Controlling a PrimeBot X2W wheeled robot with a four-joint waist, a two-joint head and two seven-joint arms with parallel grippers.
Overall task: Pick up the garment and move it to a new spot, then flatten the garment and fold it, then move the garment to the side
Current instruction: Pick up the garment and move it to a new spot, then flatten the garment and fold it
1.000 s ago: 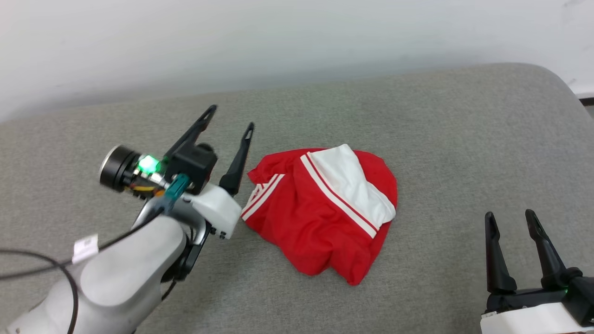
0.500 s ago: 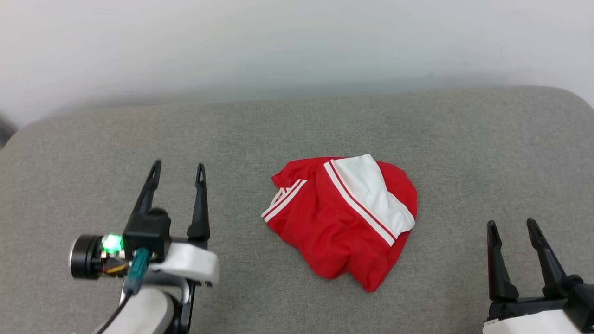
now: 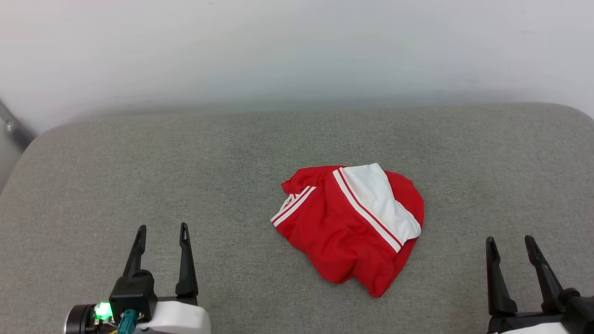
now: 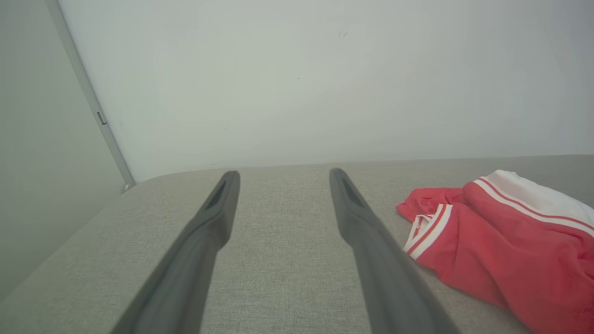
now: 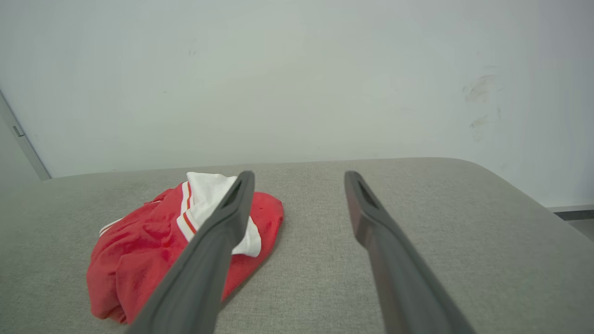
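Note:
The garment [image 3: 348, 227] lies crumpled in a loose heap on the grey cushioned surface [image 3: 232, 157], red with a white sleeve on top and red-white striped trim. It lies at the right in the left wrist view [image 4: 501, 246] and at the left in the right wrist view [image 5: 148, 246]. My left gripper [image 3: 162, 230] stands open at the lower left, well apart from the garment, with nothing between its fingers. At the lower right my right gripper [image 3: 509, 241] is open and empty too, to the right of the heap. The chest lettering is hidden in the folds.
A pale wall [image 3: 297, 46] rises behind the grey surface. The surface has rounded corners at the far left [image 3: 41, 139] and far right [image 3: 575, 111]. A grey strip [image 3: 14, 125] runs down the wall at the left.
My left arm has drawn back from beside the garment to the lower left, fingers still open. The head view has shifted, so the garment sits lower and further right. The garment itself looks unchanged.

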